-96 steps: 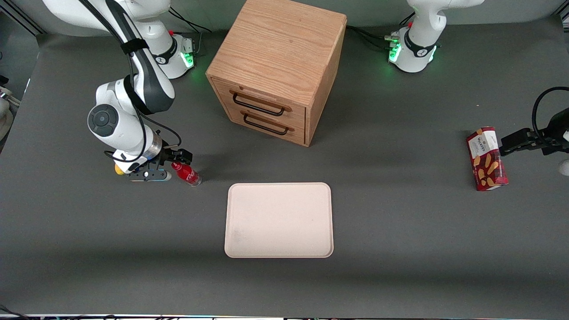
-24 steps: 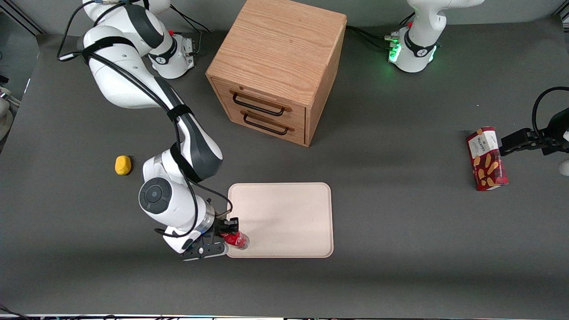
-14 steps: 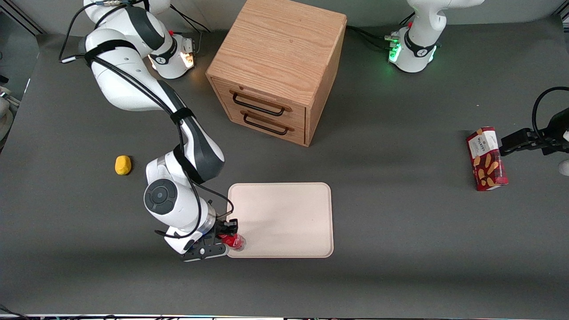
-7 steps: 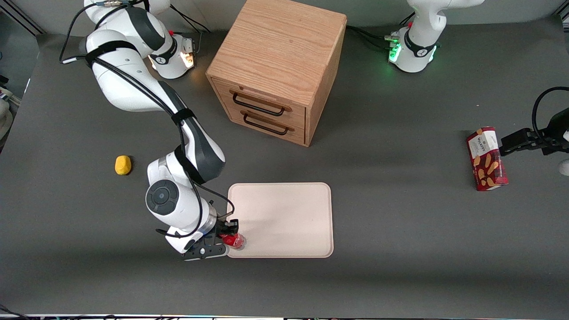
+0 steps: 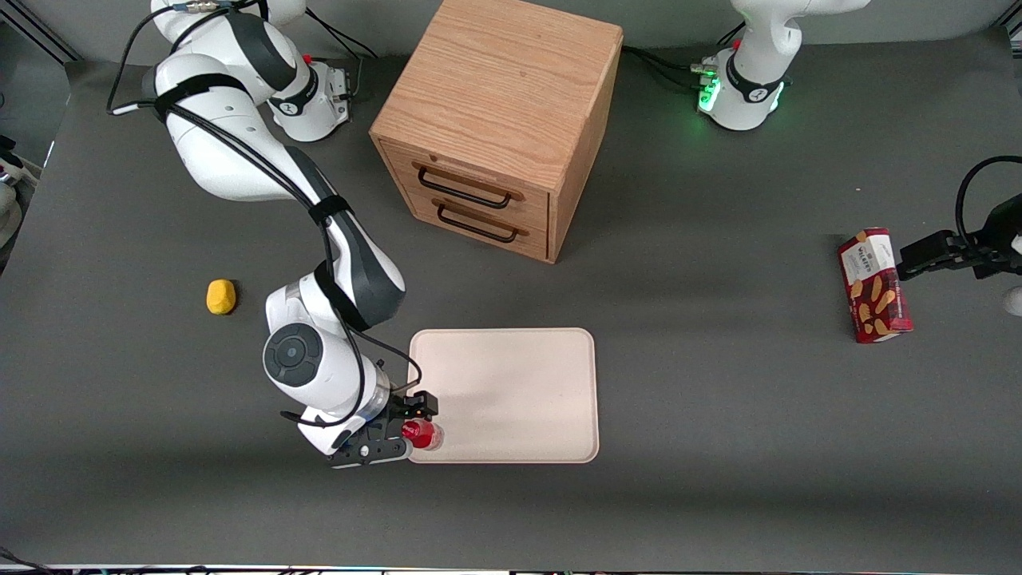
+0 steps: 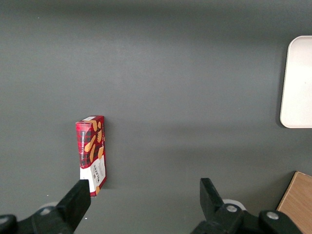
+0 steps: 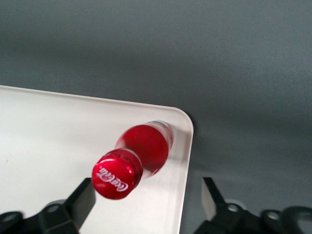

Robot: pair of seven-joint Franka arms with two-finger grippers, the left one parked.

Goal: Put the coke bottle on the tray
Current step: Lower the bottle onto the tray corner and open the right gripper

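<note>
The coke bottle (image 5: 423,434), small and red with a red cap, stands upright on the pale cream-pink tray (image 5: 511,391), in the tray's corner nearest the front camera at the working arm's end. My right gripper (image 5: 408,426) is open around the bottle's top, one finger on each side and clear of it. In the right wrist view the cap with white script (image 7: 116,174) sits between the spread fingers of the gripper (image 7: 146,195), closer to one finger (image 7: 84,197). The bottle stands just inside the tray's rounded rim (image 7: 187,127).
A wooden drawer cabinet (image 5: 495,120) stands farther from the front camera than the tray. A small yellow object (image 5: 220,296) lies toward the working arm's end. A red snack box (image 5: 874,285) lies toward the parked arm's end, also in the left wrist view (image 6: 91,156).
The gripper carried the bottle from the table onto the tray's corner. In the last half second its fingers have spread apart, and the bottle now stands upright on its own.
</note>
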